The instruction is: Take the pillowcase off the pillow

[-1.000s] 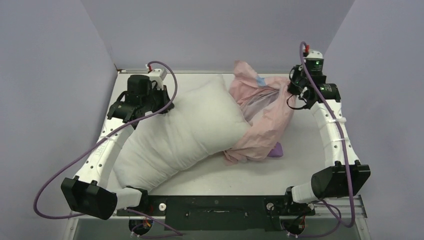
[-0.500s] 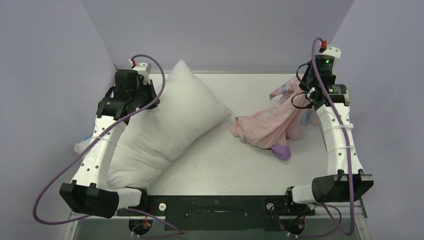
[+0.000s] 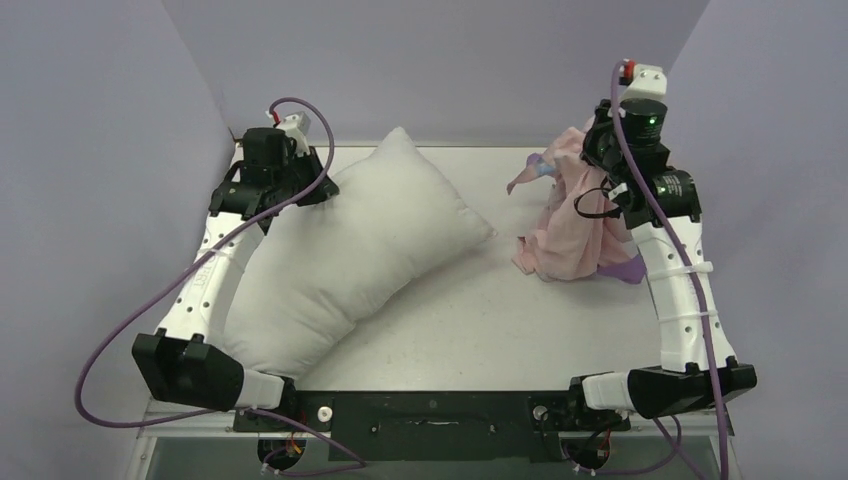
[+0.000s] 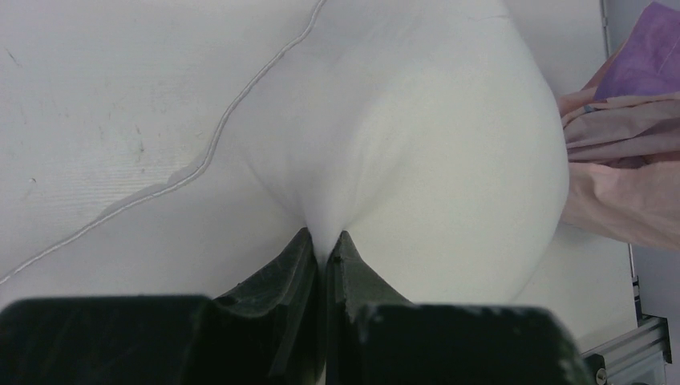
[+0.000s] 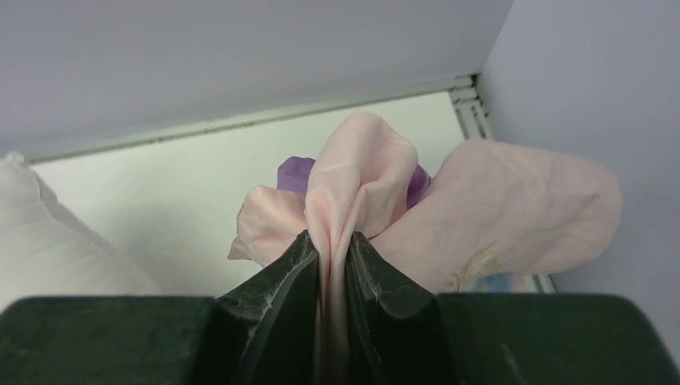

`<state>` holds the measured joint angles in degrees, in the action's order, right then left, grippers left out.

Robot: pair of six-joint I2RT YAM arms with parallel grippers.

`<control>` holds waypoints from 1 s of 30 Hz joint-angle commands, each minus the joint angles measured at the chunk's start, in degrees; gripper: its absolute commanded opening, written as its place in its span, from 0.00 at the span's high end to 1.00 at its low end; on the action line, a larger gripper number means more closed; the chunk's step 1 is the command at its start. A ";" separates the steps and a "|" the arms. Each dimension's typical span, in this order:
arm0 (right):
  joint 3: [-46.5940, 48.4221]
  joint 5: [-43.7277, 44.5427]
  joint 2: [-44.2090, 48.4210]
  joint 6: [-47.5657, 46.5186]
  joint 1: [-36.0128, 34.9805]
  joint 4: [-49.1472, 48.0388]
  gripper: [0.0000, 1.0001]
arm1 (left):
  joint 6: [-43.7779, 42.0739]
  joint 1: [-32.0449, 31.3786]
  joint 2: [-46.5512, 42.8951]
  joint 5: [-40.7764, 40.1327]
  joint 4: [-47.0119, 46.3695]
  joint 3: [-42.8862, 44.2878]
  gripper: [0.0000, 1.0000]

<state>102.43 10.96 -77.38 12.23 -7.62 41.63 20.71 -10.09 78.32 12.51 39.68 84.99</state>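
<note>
The plain white pillow [image 3: 345, 250] lies bare and slanted across the left half of the table. My left gripper [image 3: 322, 190] is shut on a pinch of the pillow's cloth [image 4: 401, 144] at its far left edge; the left gripper [image 4: 325, 249] shows the fold between its fingers. The pillowcase [image 3: 578, 225], pale pink inside out with a purple edge showing, hangs bunched at the far right, clear of the pillow. My right gripper [image 3: 592, 150] is shut on its top; in the right wrist view the right gripper [image 5: 330, 245] pinches a pink fold of the pillowcase [image 5: 361, 172].
Purple walls close in the table [image 3: 500, 320] on the left, back and right. The right arm stands close to the right wall. The table's back right corner [image 5: 469, 88] lies just behind the hanging pillowcase.
The pillowcase has come fully off the pillow and my right gripper has lifted it up. My left gripper has kept hold of the pillow and shifted it slightly.
</note>
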 commanded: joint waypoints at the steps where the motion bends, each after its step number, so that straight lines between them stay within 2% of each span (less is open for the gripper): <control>1: -11.58 -5.46 0.80 -0.63 -1.14 -3.20 0.83 | 2.61 2.03 2.25 -3.31 -11.46 -4.25 0.96; 9: -36.18 -14.44 -0.37 4.72 -2.61 -9.79 0.83 | 1.55 2.95 1.10 -3.78 -13.30 -13.19 0.81; 11: -39.72 -15.80 -0.52 6.02 -2.67 -10.70 0.81 | 0.36 2.96 -0.75 -4.42 -11.99 -14.49 0.70; 12: -41.08 -16.22 -0.51 6.51 -2.71 -10.57 0.80 | -0.22 2.92 -1.70 -4.59 -11.24 -14.91 0.61; 15: -41.58 -16.29 1.12 7.57 -2.75 -9.19 0.68 | -1.10 2.82 -5.06 -4.62 -9.51 -15.85 0.47; 19: -38.77 -12.09 8.05 8.82 -2.72 -6.51 0.38 | -1.73 0.69 -9.30 -5.43 -6.22 -14.15 0.35; 20: -37.81 -11.26 10.06 8.86 -2.69 -5.80 0.32 | -2.68 -0.57 -9.85 -6.37 -4.57 -12.98 0.29; 22: -35.43 -7.83 14.04 8.81 -2.67 -4.28 0.17 | -4.02 -2.95 -11.06 -8.22 -1.45 -10.07 0.26; 25: -30.97 -4.05 19.47 8.12 -2.66 -2.17 0.01 | -4.98 -4.16 -13.81 -9.39 2.94 -5.99 0.20; 26: -29.65 -2.85 21.29 7.65 -2.66 -1.55 0.06 | -5.26 -4.15 -15.00 -9.90 4.22 -4.89 0.19; 28: -27.39 -0.11 24.49 6.79 -2.67 -0.27 0.10 | -5.69 -4.22 -18.20 -11.41 6.19 -3.00 0.01; 30: -26.25 3.53 27.88 6.27 -2.67 0.99 0.10 | -5.65 -4.22 -21.63 -13.61 7.78 -2.00 0.04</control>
<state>72.82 5.41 -55.24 19.92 -10.22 39.55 16.78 -14.41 63.96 3.77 42.68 77.91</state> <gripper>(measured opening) 0.900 0.961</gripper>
